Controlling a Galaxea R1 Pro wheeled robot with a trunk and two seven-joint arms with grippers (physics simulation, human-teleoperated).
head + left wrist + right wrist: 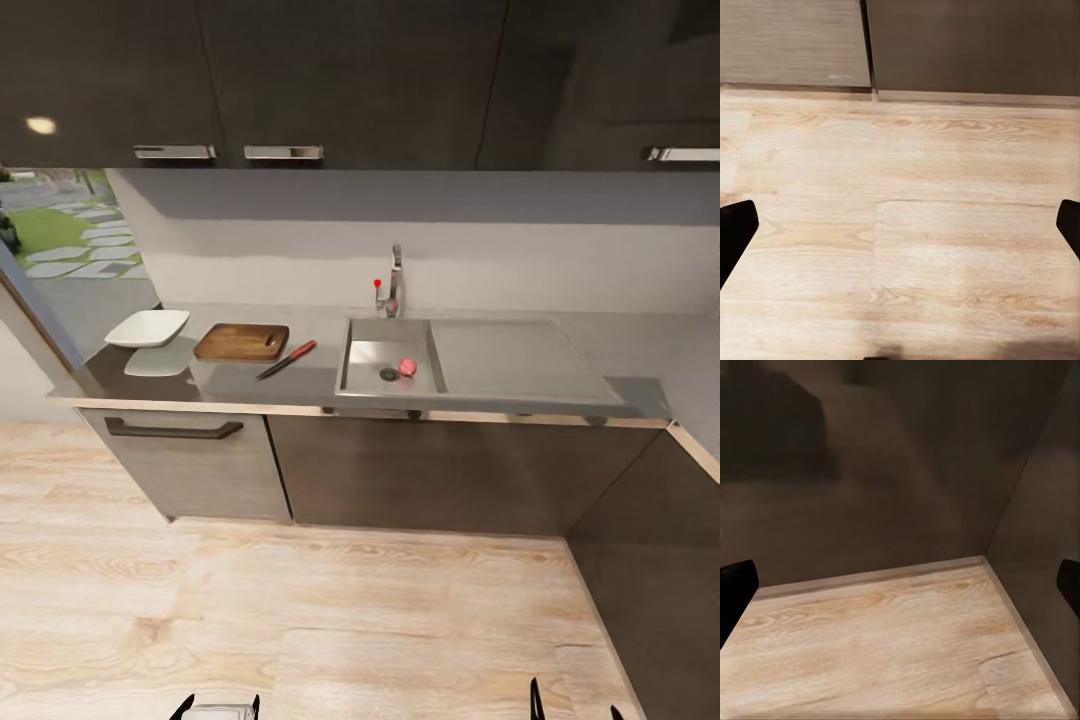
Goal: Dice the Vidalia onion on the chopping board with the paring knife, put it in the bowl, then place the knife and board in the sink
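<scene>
Across the wooden floor (300, 600) from the robot, the worktop (310, 385) is carrying everything the task needs; the Vidalia onion (407, 367) is lying in the sink (385, 330), just beside the round drain (389, 375) and below the tap (395, 285); the paring knife (288, 359) is lying on the worktop between the sink and the chopping board (241, 342), its long axis running diagonally with the red handle toward the sink and the blade toward the robot's left; the bowl (148, 328) is sitting at the far left, just beside the board. The left end effector (900, 225) is hanging low over the floor with its fingers spread wide and nothing between them; the right end effector (900, 585) is likewise spread wide and empty, facing the dark cabinet corner (990, 532). Both are sitting well below and well apart from the sink, so the onion is lying ahead and upward of either arm; it looks about midway between them, perhaps slightly nearer the right, though that is a judgement. In the head view the grippers are cut off below the fingertips by the frame edge; the sink's near wall is hiding part of the basin floor.
</scene>
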